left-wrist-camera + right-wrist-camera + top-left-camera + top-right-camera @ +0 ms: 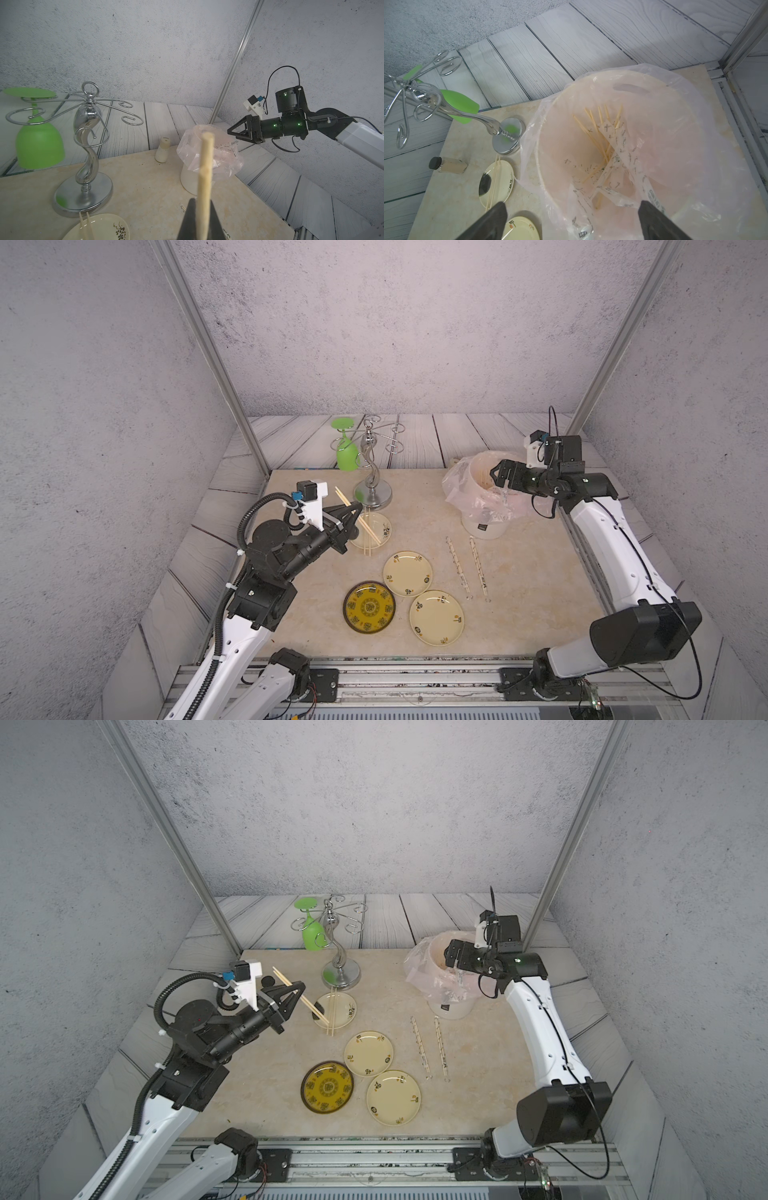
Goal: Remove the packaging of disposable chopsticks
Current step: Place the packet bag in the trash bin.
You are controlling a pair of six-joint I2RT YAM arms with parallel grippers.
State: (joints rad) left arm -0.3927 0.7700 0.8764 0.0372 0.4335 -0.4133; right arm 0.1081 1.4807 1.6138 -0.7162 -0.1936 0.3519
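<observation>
- left end effector [356,508] clenched on held chopsticks [341,494]. The sticks are tilted, with their lower ends over the cream plate [389,526].
- in the left wrist view, one held stick rises between the closed fingers.
- loose chopsticks [366,549] lie across that same plate, near ends poking past its rim.
- chrome glass stand [372,489] sits just behind the plate, close to the held sticks. A green glass [347,454] hangs upside down on it.
- dark yellow plate [369,608] and two cream plates [407,573] [436,617] are bunched close together at front-centre.
- two sleeved chopsticks [458,567] [479,568] lie flat side by side, right of the plates and well apart from both end effectors.
- bare worktop [532,593] lies between the sleeved chopsticks and the right edge.
- white bin [484,529] at the far right is lined with a pink bag [455,485], near the frame post.
- inside the bin are bare sticks [593,133] and empty sleeves [618,145].
- right end effector [573,220] is released, jaws wide with nothing between them, above the bin mouth.
</observation>
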